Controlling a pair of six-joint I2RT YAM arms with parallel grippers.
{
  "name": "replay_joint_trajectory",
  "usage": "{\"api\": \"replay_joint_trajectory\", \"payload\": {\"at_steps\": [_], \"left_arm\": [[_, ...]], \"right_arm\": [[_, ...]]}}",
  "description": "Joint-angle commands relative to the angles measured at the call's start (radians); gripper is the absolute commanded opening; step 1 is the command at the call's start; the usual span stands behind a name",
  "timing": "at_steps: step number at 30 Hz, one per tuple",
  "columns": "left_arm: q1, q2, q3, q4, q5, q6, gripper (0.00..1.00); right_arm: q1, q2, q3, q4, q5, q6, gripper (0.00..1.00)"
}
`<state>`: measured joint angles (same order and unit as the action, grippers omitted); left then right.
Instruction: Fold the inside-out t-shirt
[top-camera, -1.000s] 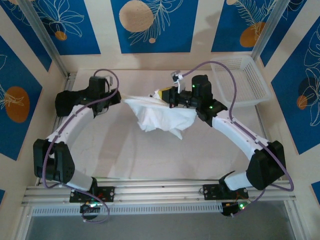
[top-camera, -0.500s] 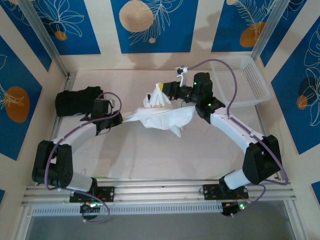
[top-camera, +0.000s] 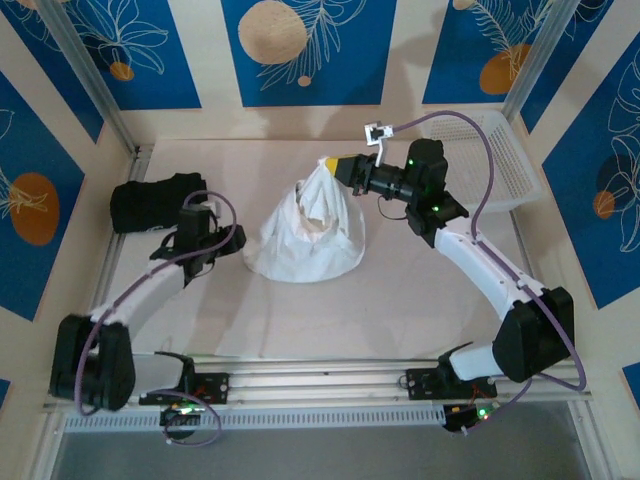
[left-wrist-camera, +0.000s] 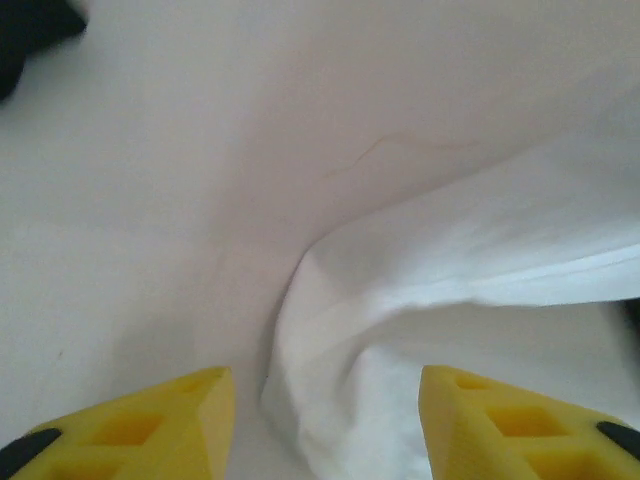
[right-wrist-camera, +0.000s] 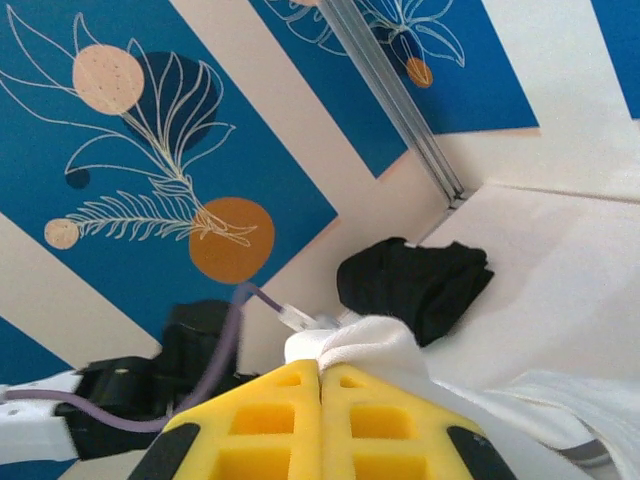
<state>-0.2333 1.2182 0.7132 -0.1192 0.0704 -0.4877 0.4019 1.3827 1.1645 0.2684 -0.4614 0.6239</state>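
Since a second ago, the t-shirt (top-camera: 305, 240) has been hauled up into a tall cone by the right gripper (top-camera: 331, 166), and its edge has been let go by the left gripper (top-camera: 238, 240). The right gripper's fingers (right-wrist-camera: 290, 420) are seen pressed together on a bunched peak of white cloth, which is held above the table (top-camera: 400, 300). The shirt's lower part is spread on the table near its middle, between the two arms. The left gripper's jaws are clearly parted and nothing is held; a fold of the shirt lies between and just ahead of them. A black garment (top-camera: 150, 203) is seen at the far left and a white basket (top-camera: 495, 160) at the far right.
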Motion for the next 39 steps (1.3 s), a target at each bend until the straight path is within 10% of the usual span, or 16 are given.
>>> {"api": "replay_joint_trajectory", "payload": {"at_steps": [1, 11, 21, 31, 39], "left_arm": [[-0.063, -0.113, 0.034, -0.02, 0.027, 0.007, 0.6], [-0.351, 0.026, 0.243, 0.021, 0.15, -0.008, 0.76], [-0.198, 0.077, 0.278, 0.096, 0.185, -0.053, 0.0], [-0.158, -0.078, 0.172, 0.127, 0.032, 0.055, 0.02], [-0.171, 0.0, 0.134, -0.058, -0.071, 0.13, 0.37]], "right_arm": [[0.008, 0.011, 0.003, -0.034, -0.023, -0.034, 0.0], [0.021, 0.027, 0.014, -0.065, -0.01, -0.038, 0.0], [-0.051, -0.106, 0.237, -0.248, 0.037, -0.112, 0.0], [-0.083, -0.251, 0.036, -0.26, 0.19, -0.11, 0.0], [-0.062, -0.174, -0.039, -0.209, 0.015, -0.112, 0.0]]}}
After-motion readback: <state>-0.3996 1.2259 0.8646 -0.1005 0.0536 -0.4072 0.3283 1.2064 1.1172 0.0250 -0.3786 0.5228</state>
